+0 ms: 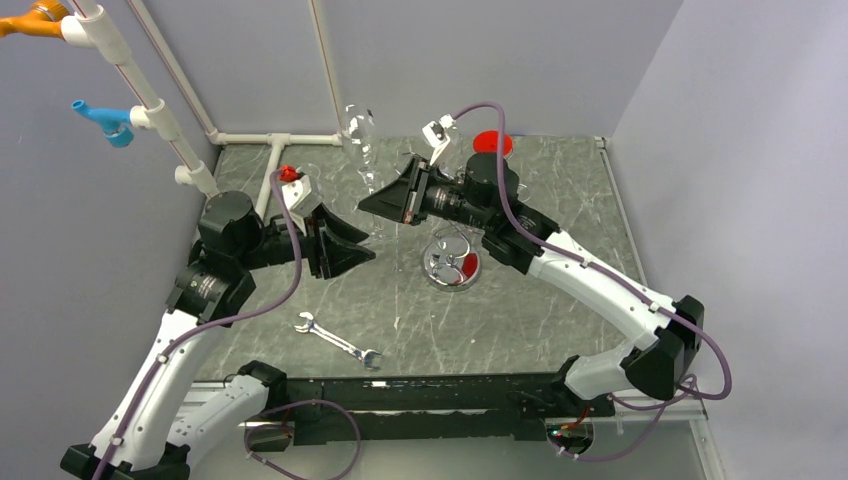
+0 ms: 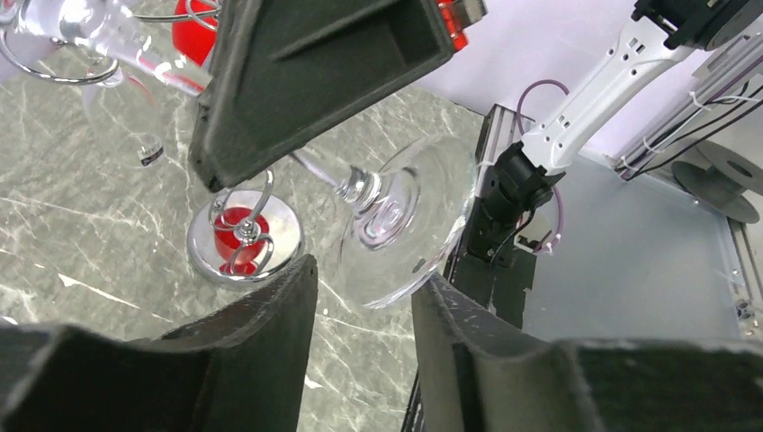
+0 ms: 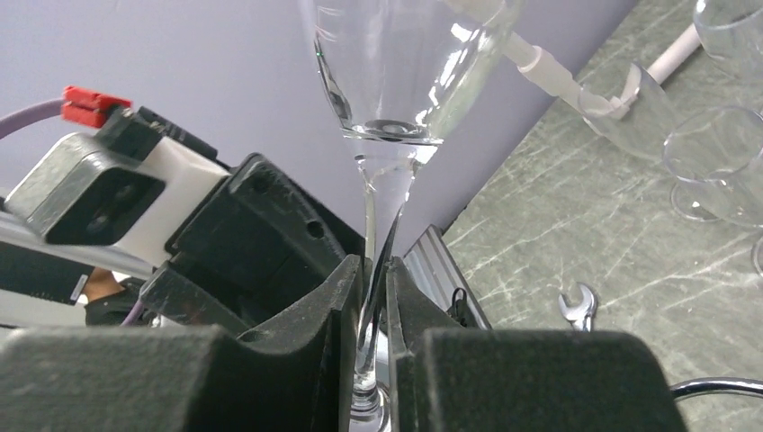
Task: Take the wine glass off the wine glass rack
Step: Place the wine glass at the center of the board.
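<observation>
The clear wine glass point(image 1: 360, 140) is held tilted in the air, bowl toward the back wall. My right gripper point(image 1: 370, 207) is shut on its stem point(image 3: 372, 236), with the bowl point(image 3: 396, 63) above the fingers. The glass's round foot point(image 2: 400, 220) hangs just above my left gripper point(image 2: 364, 279), which is open and empty; its right finger looks close to the foot's rim. The chrome wine glass rack point(image 1: 452, 265) stands on its shiny dished base point(image 2: 243, 238) just right of the grippers. The held glass is apart from the rack base.
A silver wrench point(image 1: 338, 340) lies near the front edge and also shows in the right wrist view point(image 3: 576, 306). Other clear glasses point(image 3: 720, 162) stand or hang by the rack. A red round object point(image 1: 492, 142) sits at the back. White pipes point(image 1: 270, 140) run along the left and back.
</observation>
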You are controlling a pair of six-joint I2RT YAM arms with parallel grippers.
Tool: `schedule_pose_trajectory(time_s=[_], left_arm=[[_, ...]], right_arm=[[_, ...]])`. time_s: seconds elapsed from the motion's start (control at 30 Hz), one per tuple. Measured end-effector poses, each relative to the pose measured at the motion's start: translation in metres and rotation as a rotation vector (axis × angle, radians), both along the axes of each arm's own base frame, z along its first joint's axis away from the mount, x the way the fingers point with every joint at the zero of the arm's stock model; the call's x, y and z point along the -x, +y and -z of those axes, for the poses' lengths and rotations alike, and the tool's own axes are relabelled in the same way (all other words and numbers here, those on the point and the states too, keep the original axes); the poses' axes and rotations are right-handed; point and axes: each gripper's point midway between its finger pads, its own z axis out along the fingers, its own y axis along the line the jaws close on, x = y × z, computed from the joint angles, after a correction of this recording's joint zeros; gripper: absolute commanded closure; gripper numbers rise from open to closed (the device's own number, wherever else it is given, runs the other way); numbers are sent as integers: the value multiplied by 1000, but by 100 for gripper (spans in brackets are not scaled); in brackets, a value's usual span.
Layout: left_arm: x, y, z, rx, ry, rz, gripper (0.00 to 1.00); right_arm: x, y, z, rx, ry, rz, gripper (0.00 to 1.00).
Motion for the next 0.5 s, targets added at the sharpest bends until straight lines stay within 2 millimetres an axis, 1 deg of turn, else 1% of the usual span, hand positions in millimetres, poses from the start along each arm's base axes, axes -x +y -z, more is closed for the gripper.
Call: schedule_pose_trajectory(time_s=[0.13, 0.23, 0.37, 0.5], left_arm=[[1, 0, -2, 4, 8, -3, 47], [1, 1, -3, 5, 8, -4, 47], [1, 1, -3, 5, 8, -4, 46], [0, 1, -2, 4, 8, -7, 43]], right_arm=[[4, -2, -9, -17, -37, -11, 100], [6, -2, -12, -23, -51, -19, 100], [7, -3, -8, -18, -52, -23, 100], [8, -3, -2, -11, -49, -23, 100]])
